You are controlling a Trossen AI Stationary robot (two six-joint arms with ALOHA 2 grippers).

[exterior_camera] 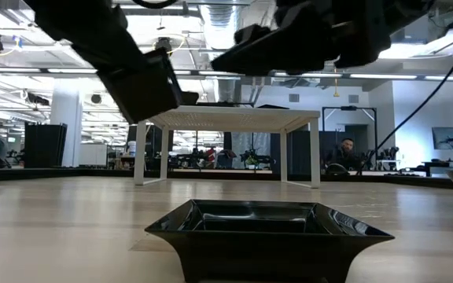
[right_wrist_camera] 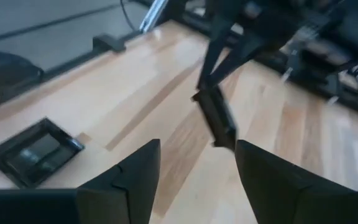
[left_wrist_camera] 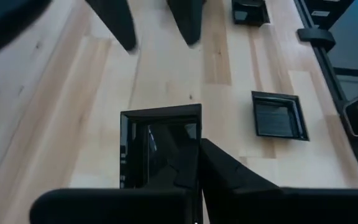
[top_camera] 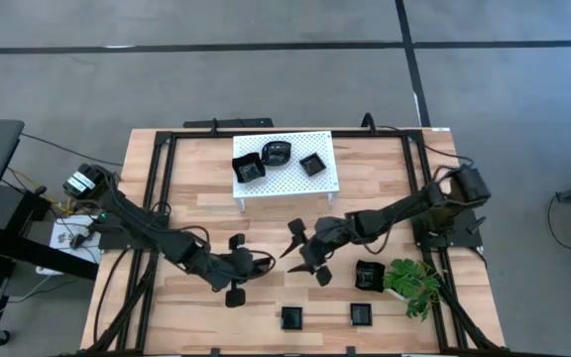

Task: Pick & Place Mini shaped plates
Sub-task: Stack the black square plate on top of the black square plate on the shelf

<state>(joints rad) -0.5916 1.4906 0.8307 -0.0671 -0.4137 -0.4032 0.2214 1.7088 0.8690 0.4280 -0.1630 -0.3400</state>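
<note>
My left gripper [top_camera: 253, 265] is shut on a square glossy black mini plate [left_wrist_camera: 160, 146], held above the table's middle. My right gripper [top_camera: 307, 252] hangs open just to its right, fingers spread, touching nothing; its wrist view shows the held plate [right_wrist_camera: 216, 118] edge-on ahead of it. Three more black plates lie flat on the near part of the table [top_camera: 292, 317], [top_camera: 362, 314], [top_camera: 369, 275]. Three others sit on top of the white perforated rack [top_camera: 284, 164]. The low view shows one plate [exterior_camera: 266, 228] close up. My left gripper holds the square plate by one side of its rim [left_wrist_camera: 194, 134]. One finger [left_wrist_camera: 185, 168] reaches over the rim into the dish; the other is hidden beneath it. The plate is lifted clear of the table and shows tilted on edge in the right wrist view.
A green leafy plant [top_camera: 414, 283] stands at the table's near right, beside one plate. The white rack stands on legs at the far middle [exterior_camera: 238, 118]. Black frame rails [top_camera: 162, 178] run along the table's sides. Bare wood lies between the rack and the grippers.
</note>
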